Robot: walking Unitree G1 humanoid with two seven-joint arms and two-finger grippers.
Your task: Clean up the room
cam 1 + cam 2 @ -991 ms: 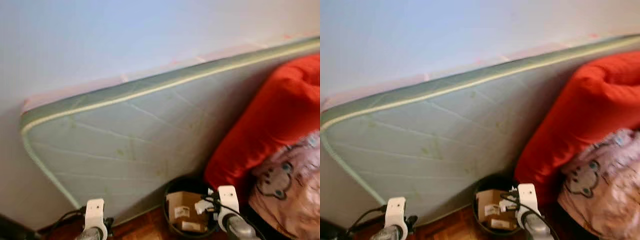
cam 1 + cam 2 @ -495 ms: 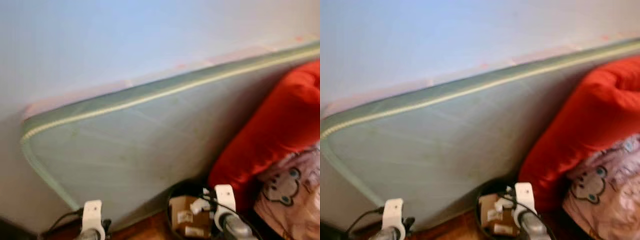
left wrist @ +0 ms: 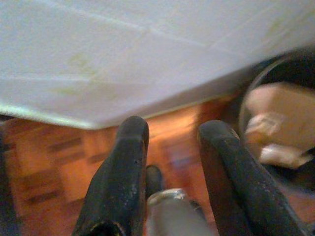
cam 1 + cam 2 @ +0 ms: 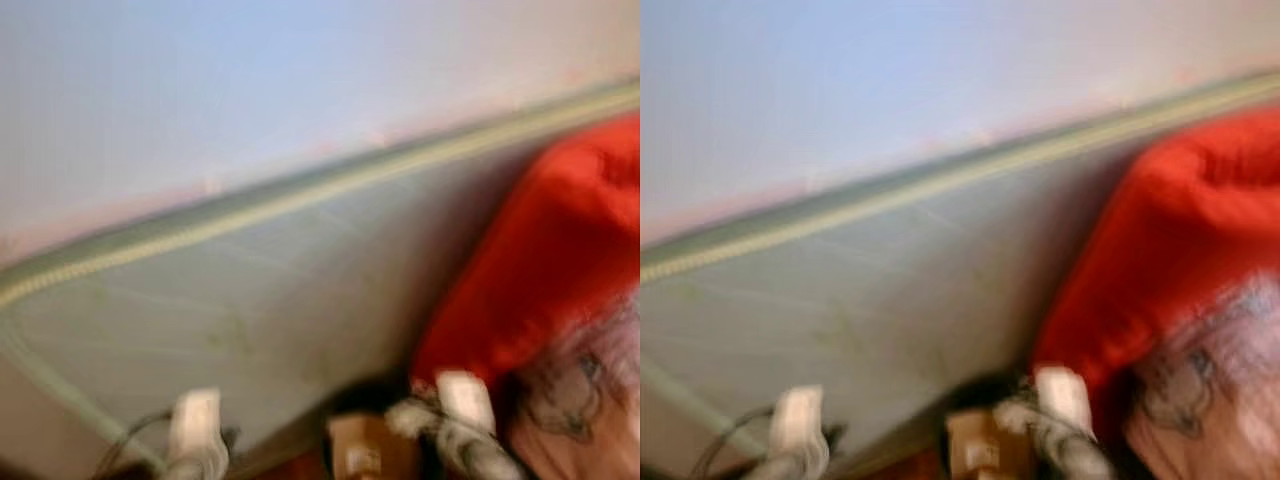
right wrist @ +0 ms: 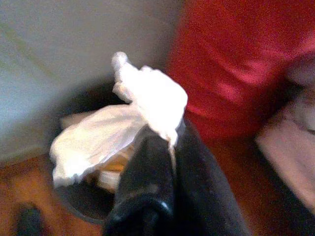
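Note:
My right gripper [image 5: 162,135] is shut on a crumpled white tissue [image 5: 142,105] and hangs just above a round black bin [image 5: 81,204] that holds cardboard boxes [image 3: 280,105]. The bin stands on the wooden floor, at the foot of a mattress leaning on the wall. In the blurred head view the right wrist [image 4: 462,400] sits to the right of the bin's cardboard [image 4: 360,450]. My left gripper [image 3: 170,132] is open and empty above the floor, to the left of the bin's rim [image 3: 252,81].
A pale green mattress [image 4: 250,290] leans against the white wall [image 4: 250,80]. A big red cushion [image 4: 540,260] and a pink patterned fabric [image 4: 590,400] crowd the right side of the bin. Parquet floor [image 3: 49,157] lies below the left gripper.
The head view has shifted and blurred, so the camera is moving. Both arms keep their places in the picture, with the tissue still held over the bin.

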